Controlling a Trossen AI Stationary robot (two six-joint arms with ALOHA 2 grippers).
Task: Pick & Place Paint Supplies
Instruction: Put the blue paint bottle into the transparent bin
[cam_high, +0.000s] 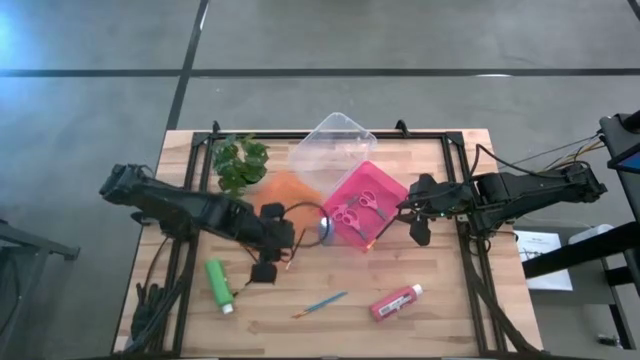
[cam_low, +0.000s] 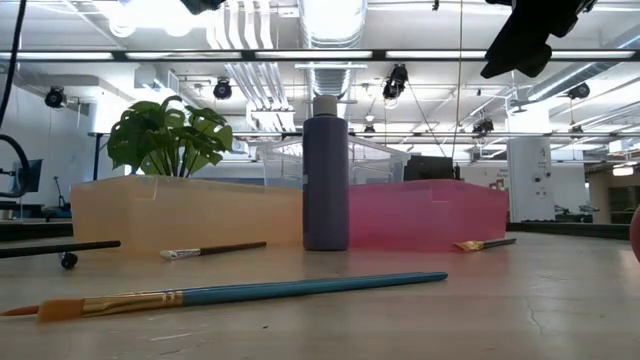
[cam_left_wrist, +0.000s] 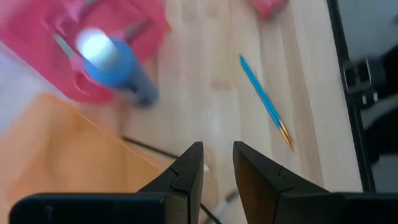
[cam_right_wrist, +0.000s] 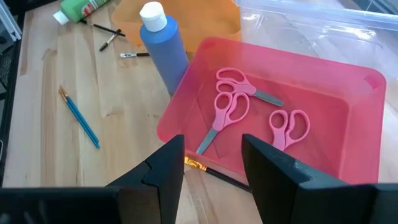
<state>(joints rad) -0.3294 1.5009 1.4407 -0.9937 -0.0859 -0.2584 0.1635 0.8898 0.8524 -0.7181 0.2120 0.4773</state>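
Left to right, we note left gripper (cam_high: 268, 256) empty, fingers parted narrowly, just off orange tray (cam_high: 290, 190), dark brush (cam_high: 291, 255) beside it, blue brush (cam_high: 322, 303) lying diagonal nearer this arm; right gripper (cam_high: 412, 218) parted, empty, beside pink tray (cam_high: 392, 185).

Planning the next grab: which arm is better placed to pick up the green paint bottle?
Left. The left gripper hangs just beside the green paint bottle, while the right gripper sits across the table by the pink tray.
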